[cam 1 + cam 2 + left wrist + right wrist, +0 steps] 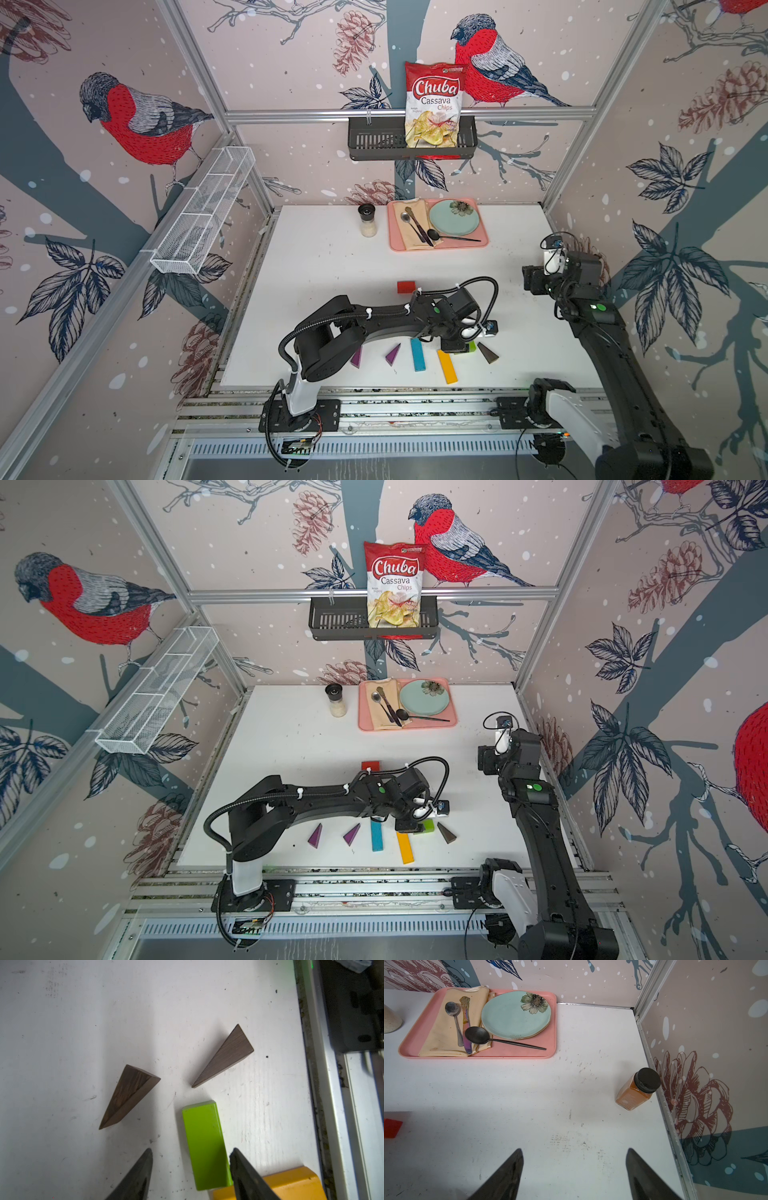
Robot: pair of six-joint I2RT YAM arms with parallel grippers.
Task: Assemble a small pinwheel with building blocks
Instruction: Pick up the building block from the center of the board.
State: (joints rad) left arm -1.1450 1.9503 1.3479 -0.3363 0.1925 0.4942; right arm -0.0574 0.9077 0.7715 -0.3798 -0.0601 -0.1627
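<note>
The building blocks lie loose along the table's front; no pinwheel shows. In a top view I see two purple wedges [357, 356] [393, 353], a blue bar [418, 354], a yellow bar [447, 366], a green brick [470, 347] and a brown wedge [488, 353]. A red brick [406, 286] sits alone farther back. My left gripper [191, 1152] is open and low over the green brick [204, 1145]. One finger is at the brick's edge and the other stands apart. Two brown wedges [129, 1095] [226, 1056] lie just beyond. My right gripper [574, 1152] hangs open over bare table at the right.
A pink tray [482, 243] with a plate, a napkin and cutlery stands at the back, with a salt shaker [368, 222] beside it. An orange bottle [633, 1095] stands by the right wall. A wall basket holds a chips bag [434, 104].
</note>
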